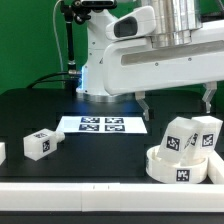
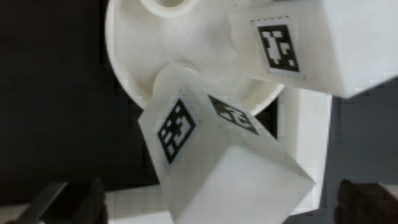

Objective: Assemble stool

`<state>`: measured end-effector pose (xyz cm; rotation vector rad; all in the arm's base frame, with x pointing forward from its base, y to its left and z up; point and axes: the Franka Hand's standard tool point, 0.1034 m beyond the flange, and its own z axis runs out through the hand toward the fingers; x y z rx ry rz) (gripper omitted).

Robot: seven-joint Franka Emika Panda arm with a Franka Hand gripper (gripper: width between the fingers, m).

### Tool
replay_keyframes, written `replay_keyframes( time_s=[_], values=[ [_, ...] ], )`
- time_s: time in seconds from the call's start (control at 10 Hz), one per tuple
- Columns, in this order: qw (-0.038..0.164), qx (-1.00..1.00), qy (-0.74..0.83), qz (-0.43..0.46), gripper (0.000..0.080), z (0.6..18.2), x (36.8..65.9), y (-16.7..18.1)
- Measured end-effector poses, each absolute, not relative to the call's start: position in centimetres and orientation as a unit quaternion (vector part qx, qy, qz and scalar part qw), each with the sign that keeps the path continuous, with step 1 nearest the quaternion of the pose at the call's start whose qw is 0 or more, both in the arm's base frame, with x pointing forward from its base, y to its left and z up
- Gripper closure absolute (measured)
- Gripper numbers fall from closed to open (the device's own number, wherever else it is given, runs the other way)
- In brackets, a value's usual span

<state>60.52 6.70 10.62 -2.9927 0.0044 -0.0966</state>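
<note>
The round white seat [image 1: 172, 168] of the stool lies on the black table [image 1: 110, 165], in the lower right of the exterior view. Two block legs rest on it, close beside each other: the first leg [image 1: 183, 137] and the second leg [image 1: 208, 134]. A loose leg [image 1: 40, 144] lies in the lower left, well apart from them, and the marker board [image 1: 100, 125] is in the middle. The gripper [image 1: 176, 100] hangs above the seat with its jaws wide apart and holds nothing. In the wrist view one leg sits between the dark fingertips [image 2: 63, 200], but they do not touch it.

I think these parts are light, stiff and rather smooth, so they can slip. A leg is best taken on two flat opposite faces, near its middle. The seat is best taken across its rim.
</note>
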Motion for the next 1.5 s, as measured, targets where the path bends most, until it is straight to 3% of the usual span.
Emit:
replay_keyframes(
  time_s=[0.6,1.1,1.2,1.3,1.4,1.5],
  values=[
    [0.023,-0.960,-0.278,-0.032,0.0151,10.0,60.4,7.0],
    [0.005,-0.918,-0.396,-0.022,0.0151,9.3,60.3,6.1],
    [0.005,-0.918,-0.395,-0.017,0.0241,8.7,60.2,5.9],
    [0.005,-0.919,-0.394,-0.016,0.0241,8.5,60.1,5.8],
    [0.006,-0.919,-0.393,-0.015,0.0451,8.3,60.1,5.9],
    [0.006,-0.920,-0.393,-0.015,0.0465,8.3,60.1,5.9]
  ],
)
